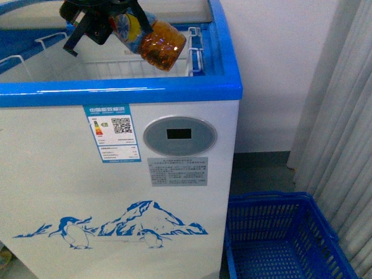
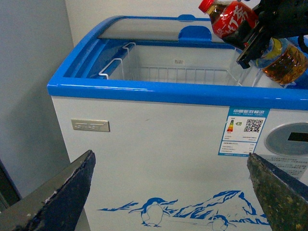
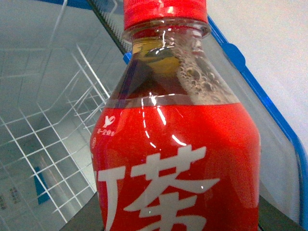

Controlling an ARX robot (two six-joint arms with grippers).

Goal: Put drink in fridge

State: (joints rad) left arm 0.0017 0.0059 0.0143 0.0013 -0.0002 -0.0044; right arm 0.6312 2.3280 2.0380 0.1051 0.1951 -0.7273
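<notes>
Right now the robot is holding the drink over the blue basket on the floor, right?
No. The right gripper holds the drink over the open fridge, not the basket. The blue basket sits on the floor beside the fridge, as the front view shows.

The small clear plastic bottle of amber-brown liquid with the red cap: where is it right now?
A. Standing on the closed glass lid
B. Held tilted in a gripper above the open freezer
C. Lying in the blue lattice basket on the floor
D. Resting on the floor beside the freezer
B: the right gripper holds the bottle tilted over the white chest freezer's open top; the blue basket holds no bottle.
</notes>
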